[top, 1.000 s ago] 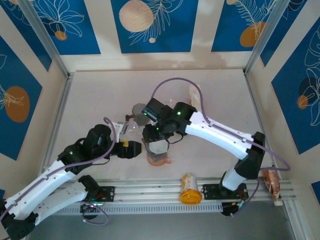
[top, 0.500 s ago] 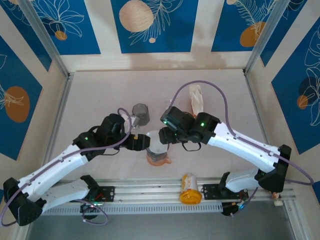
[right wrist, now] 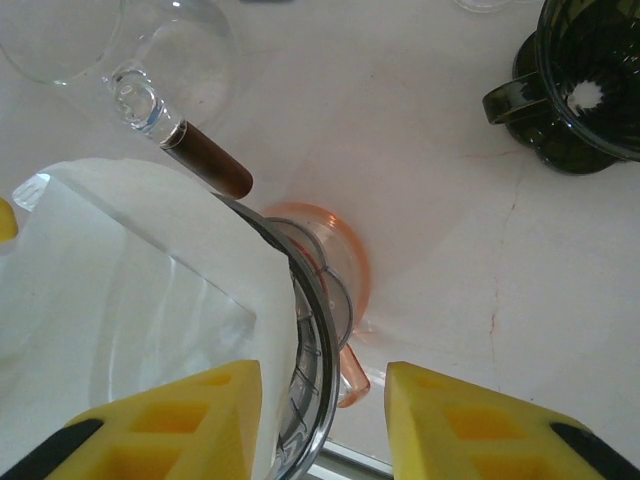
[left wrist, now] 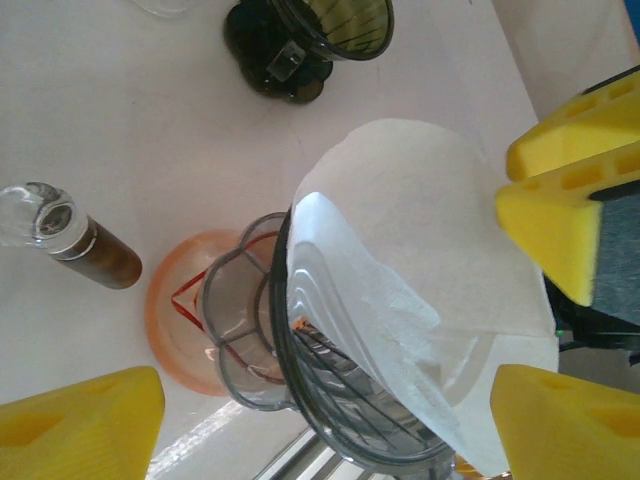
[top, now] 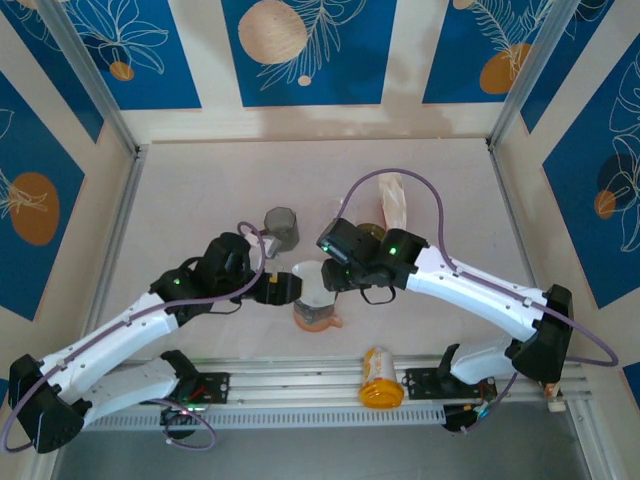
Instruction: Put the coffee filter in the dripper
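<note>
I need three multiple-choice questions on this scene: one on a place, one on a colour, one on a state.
1. Where is the coffee filter? A on the table; B in the mouth of the clear dripper; C in the glass flask.
2. What colour is the base under that dripper? A orange; B blue; C green.
3. How is the left gripper? A shut on the filter; B shut on the base; C open.
Key: 1 B, the paper sits inside the rim; 2 A, an orange disc shows below; 3 C, its fingers stand wide apart.
</note>
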